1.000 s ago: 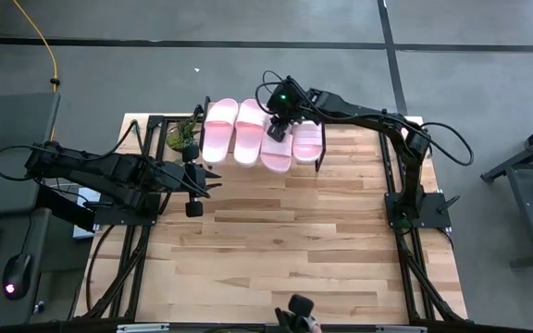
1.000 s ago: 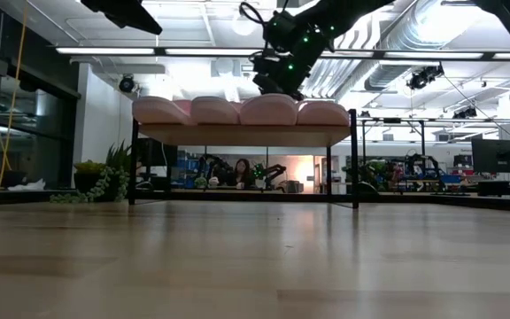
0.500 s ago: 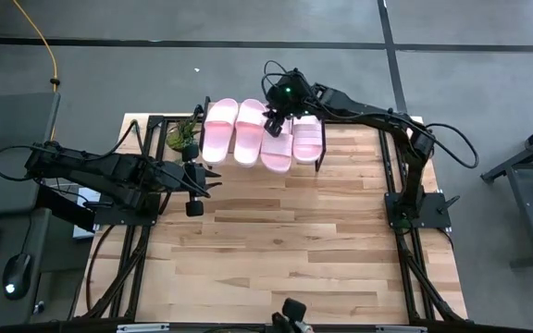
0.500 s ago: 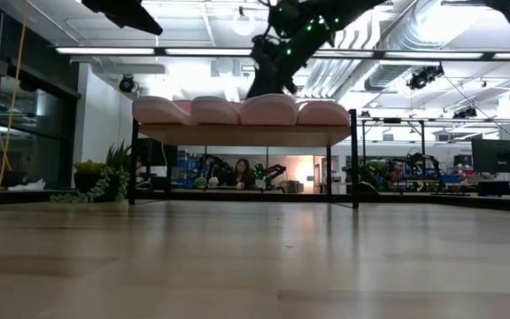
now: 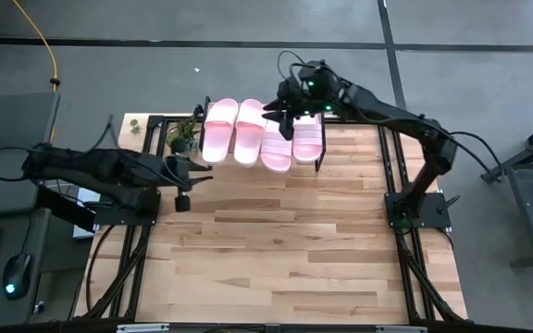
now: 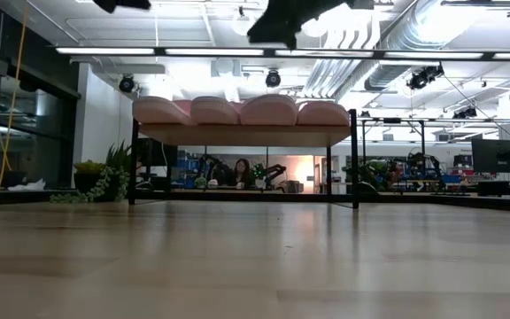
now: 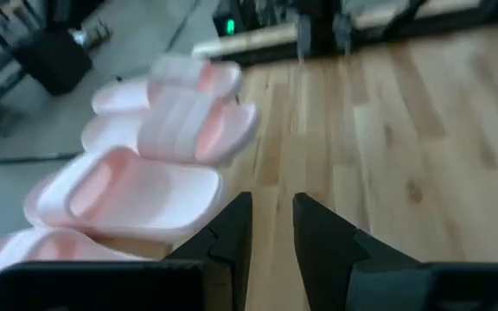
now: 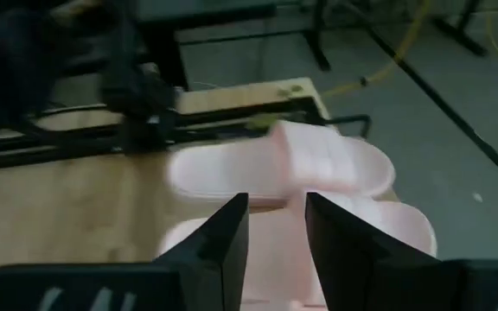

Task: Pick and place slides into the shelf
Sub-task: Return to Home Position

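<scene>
Right gripper: hangs in the air above the far edge of the table, over the third slide from the left, touching nothing. Its wrist view shows the two dark fingers a narrow gap apart with nothing between them.
Left gripper: moves over the left side of the table, close to the shelf's near left corner as seen from above. Its fingers are also narrowly parted and hold nothing.
Slides: all four lie side by side on the shelf, straps up, each touching its neighbour. The third from the left juts out a little further towards the near side than the others.
Shelf: stands at the far edge of the table. From the low view its light board sits level on thin black legs, with the pink soles in a row on top.
Table: pale wood planks, with black arm frames along both sides.
Plant: a small green plant just beside the shelf's left end.
Floor: grey, crossed by dark lines, with a yellow cable at far left.
Room: the low view shows long ceiling light strips and silver ducts. A person sits far behind, seen under the shelf board.
</scene>
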